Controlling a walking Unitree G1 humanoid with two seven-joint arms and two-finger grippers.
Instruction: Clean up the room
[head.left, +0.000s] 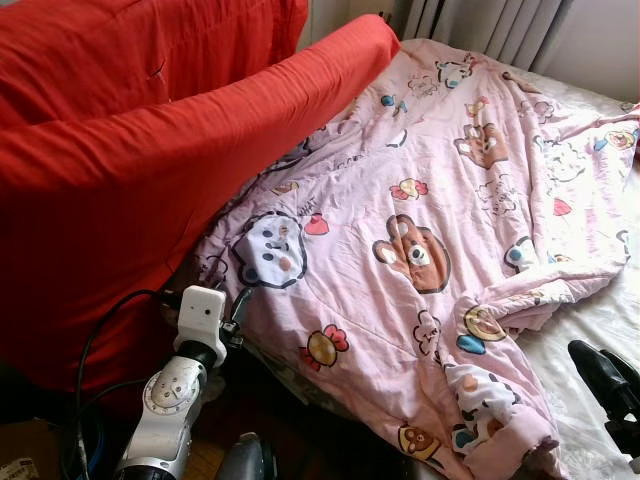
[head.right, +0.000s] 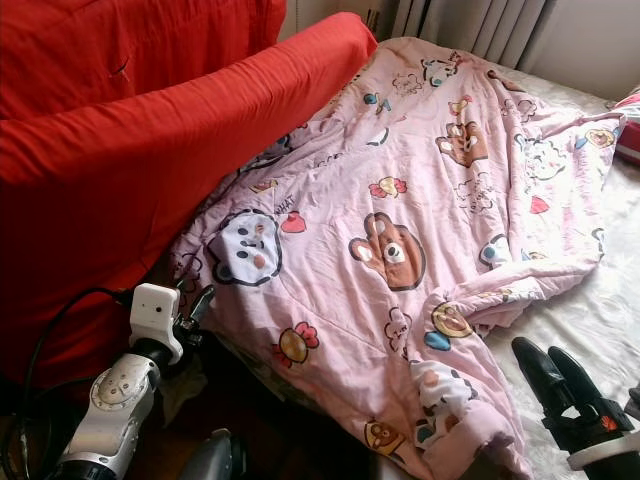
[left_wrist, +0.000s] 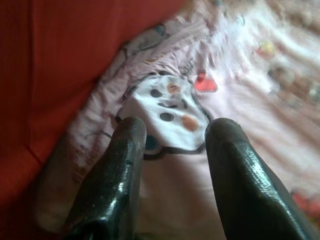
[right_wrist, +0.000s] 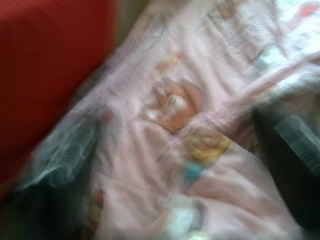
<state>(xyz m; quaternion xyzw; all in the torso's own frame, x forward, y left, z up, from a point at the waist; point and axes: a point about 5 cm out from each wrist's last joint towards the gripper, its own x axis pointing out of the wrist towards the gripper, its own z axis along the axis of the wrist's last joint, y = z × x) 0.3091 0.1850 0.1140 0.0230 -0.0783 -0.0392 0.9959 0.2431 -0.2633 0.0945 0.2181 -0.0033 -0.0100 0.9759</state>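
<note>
left tool (left_wrist: 172, 135) spread apart over pink quilt (head.left: 420, 200); right tool (head.right: 555, 375) parted.

**Pink cartoon quilt on the bed**

A pink quilt (head.left: 430, 220) printed with bears and other cartoon animals is lying spread and rumpled across the bed (head.left: 600, 330), its near corner drooping over the bed's front edge, one side pressing against the red bedding (head.left: 130, 170).

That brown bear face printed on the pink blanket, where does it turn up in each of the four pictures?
Left eye view: brown bear face, just right of centre.
Right eye view: near centre.
Left wrist view: cannot make it out.
Right wrist view: blurred, around centre.
Shared landmark: red cover beside the pink blanket.
</note>
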